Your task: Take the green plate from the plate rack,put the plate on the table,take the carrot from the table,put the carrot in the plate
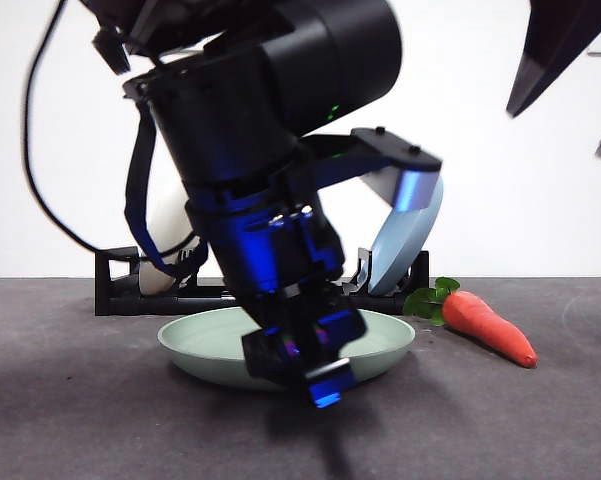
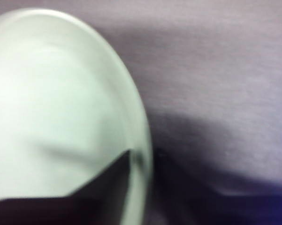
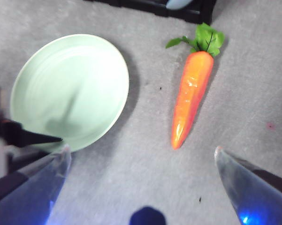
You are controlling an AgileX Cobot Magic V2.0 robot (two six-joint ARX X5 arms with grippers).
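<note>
From my remote station I see the pale sage-green round plate [image 1: 215,345] lying flat on the dark grey matte table [image 1: 70,420], just in front of the long black plate rack [image 1: 115,285]. My left gripper [image 1: 315,375] sits at the plate's near rim; in its wrist view one jaw lies over the inside of the rim [image 2: 141,154] and the other outside it, but blur keeps me from telling whether they clamp it. The glossy orange carrot [image 3: 192,96] lies on the table beside the plate, apart from it, its green leaves pointing toward the rack's end. Bare table runs between plate edge and carrot, and on the carrot's far side. My right gripper [image 3: 141,161] hangs high to the right of the carrot, jaws spread wide, holding nothing. A blue plate [image 1: 405,245] and a cream-white plate [image 1: 165,235] stand in the rack.
</note>
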